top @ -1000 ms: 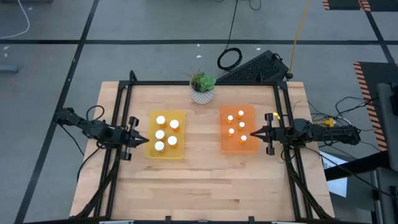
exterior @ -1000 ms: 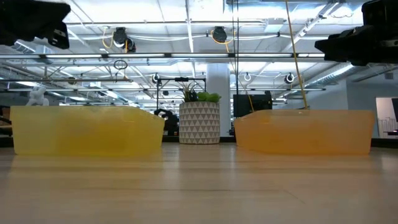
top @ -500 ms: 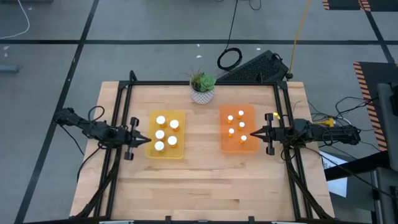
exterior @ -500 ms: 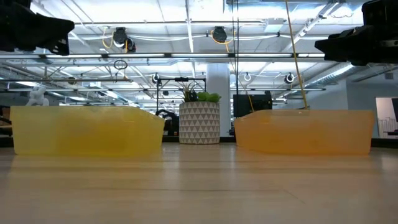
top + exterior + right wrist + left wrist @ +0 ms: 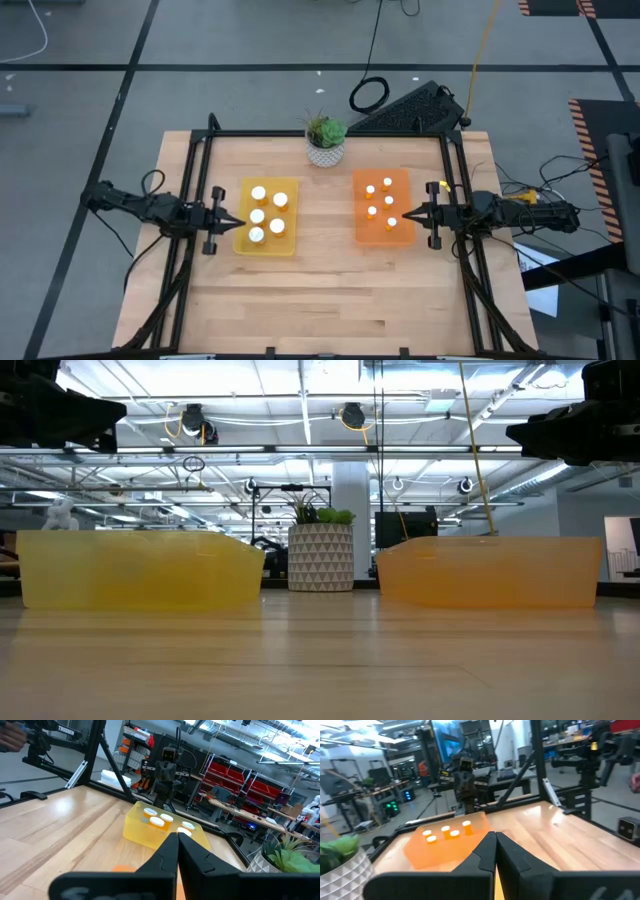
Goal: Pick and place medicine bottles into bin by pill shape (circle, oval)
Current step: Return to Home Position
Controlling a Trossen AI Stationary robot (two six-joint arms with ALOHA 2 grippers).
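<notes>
Several white-capped medicine bottles point(image 5: 258, 214) stand upright in a yellow bin point(image 5: 290, 243) left of the table's middle. Several smaller ones point(image 5: 389, 201) stand in an orange bin point(image 5: 402, 236) on the right. My left gripper point(image 5: 238, 222) hangs shut over the yellow bin's left edge, pointing right. My right gripper point(image 5: 405, 214) hangs shut over the orange bin's right part, pointing left. In the wrist views each pair of fingers meets with nothing between: my left gripper point(image 5: 495, 838) faces the orange bin point(image 5: 420, 854), and my right gripper point(image 5: 177, 838) faces the yellow bin point(image 5: 140, 834).
A white potted plant point(image 5: 325, 141) stands at the table's far edge between the bins. A black frame point(image 5: 190, 180) runs along the table's left, far and right sides. Bare wood point(image 5: 320, 300) lies between the bins and toward the near edge.
My left arm has shifted a little toward the table's right edge and sunk slightly, with its gripper still shut at the yellow bin's left edge. The bottles and both bins have stayed in place.
</notes>
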